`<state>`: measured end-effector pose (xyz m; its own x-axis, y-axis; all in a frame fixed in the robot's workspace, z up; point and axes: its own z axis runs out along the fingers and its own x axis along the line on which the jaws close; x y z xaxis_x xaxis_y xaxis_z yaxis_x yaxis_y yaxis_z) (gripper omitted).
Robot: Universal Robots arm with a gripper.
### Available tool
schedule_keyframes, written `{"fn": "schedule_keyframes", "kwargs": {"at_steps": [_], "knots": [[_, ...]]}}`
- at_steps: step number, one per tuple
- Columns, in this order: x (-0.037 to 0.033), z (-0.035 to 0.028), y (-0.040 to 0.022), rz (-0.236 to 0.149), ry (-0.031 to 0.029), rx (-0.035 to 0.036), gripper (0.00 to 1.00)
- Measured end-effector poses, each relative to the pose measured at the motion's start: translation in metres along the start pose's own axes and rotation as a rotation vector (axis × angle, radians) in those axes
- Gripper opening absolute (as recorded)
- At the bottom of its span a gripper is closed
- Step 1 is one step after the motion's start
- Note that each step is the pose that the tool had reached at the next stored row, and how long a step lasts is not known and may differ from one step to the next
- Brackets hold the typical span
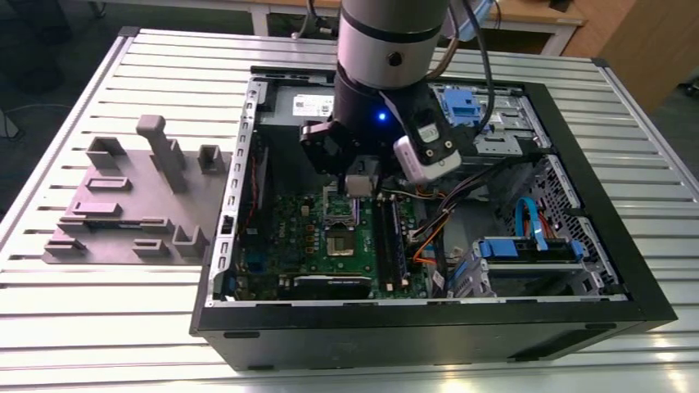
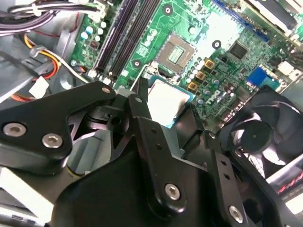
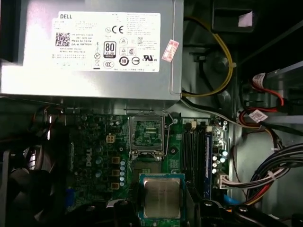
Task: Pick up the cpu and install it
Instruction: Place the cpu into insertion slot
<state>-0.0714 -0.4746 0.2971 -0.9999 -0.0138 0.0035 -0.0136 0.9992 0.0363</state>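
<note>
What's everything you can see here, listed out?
cpu: one, silver, held over the motherboard
socket: one, metal, open, on the motherboard
motherboard: one, green, inside the case
power supply: one, grey, inside the case
fan: one, black, beside the motherboard
case: one, black, open, on the table
tray: one, grey-mauve, the exterior view's left of the case
table: one, silver, slatted
gripper: one, black, shut on the cpu
</note>
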Motion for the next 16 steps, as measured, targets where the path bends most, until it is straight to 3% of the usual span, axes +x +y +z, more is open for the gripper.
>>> {"fn": "schedule_keyframes", "kwargs": {"at_steps": [7,12,16], "knots": [[0.0001,0.0121,-0.0046,0.038,-0.0011,-0.0002,0.47],[0.0003,0.0209,-0.01,0.037,0.004,0.0001,0.47],[0.0004,0.028,-0.0131,0.016,0.0138,0.0002,0.47]]}}
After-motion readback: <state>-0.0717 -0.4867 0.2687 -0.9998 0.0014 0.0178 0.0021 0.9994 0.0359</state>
